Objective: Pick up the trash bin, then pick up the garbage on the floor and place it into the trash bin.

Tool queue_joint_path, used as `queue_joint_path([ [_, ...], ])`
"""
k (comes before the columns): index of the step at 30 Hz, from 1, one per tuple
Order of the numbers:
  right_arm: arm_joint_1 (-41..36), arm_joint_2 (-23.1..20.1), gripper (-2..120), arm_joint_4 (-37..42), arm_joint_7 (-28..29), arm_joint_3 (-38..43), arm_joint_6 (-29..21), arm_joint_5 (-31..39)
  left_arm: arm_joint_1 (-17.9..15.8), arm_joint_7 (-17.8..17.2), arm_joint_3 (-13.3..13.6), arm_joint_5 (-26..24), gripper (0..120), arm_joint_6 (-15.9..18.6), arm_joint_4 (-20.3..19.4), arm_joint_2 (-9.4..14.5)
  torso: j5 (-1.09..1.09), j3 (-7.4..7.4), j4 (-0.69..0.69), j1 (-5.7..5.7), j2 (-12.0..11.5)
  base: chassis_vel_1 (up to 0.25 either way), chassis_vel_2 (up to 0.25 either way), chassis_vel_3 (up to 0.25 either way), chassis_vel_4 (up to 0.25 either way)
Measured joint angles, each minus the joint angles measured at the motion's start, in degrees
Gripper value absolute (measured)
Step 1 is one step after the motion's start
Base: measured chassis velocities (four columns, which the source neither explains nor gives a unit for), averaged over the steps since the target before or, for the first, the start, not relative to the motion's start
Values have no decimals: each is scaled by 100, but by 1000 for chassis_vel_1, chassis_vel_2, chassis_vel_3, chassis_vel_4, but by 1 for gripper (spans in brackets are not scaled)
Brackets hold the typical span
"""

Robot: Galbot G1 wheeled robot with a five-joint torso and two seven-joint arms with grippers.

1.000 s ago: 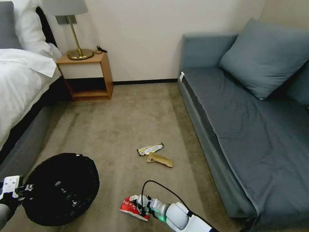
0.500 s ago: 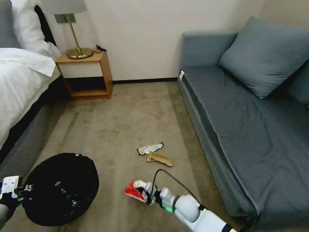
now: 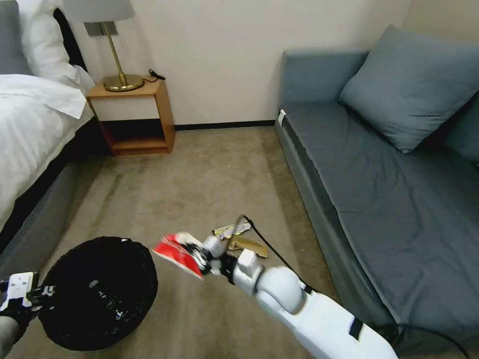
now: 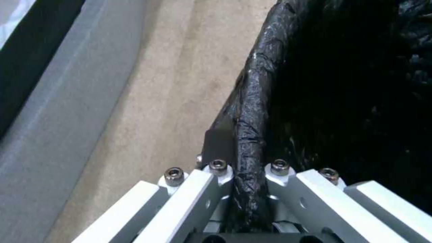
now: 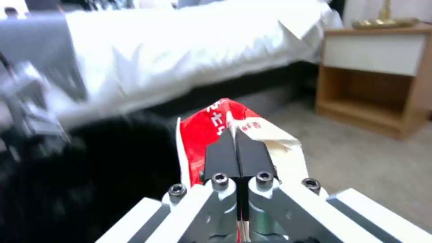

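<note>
1. Right tool (image 3: 199,255), at lower centre of the head view, is pinched tight on the red-and-white packet (image 3: 175,253), just right of the trash bin (image 3: 95,291).
2. Left tool (image 4: 245,168) clamps the bin's rim at lower left.

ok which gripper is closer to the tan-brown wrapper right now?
Right. The right gripper, shut on the red-and-white packet, hangs just beside the tan-brown wrapper. The left gripper clamps the trash bin rim, farther off.
</note>
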Motion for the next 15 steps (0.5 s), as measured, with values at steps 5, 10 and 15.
queue_joint_path([
  [5,250,570,0,-198,213,-513,-153,42,15,0,-29,1,3,3,-6,-28,-1,0,0,0,0,0,0,0,0],
  [10,231,844,0,-402,214,-696,-161,-128,8,1,-39,-3,3,10,-6,-27,-1,0,0,0,1,0,0,0,0],
  [15,252,1073,0,-523,247,-922,-250,-259,5,8,-41,-17,3,22,-30,-8,-1,0,0,0,1,0,0,0,0],
])
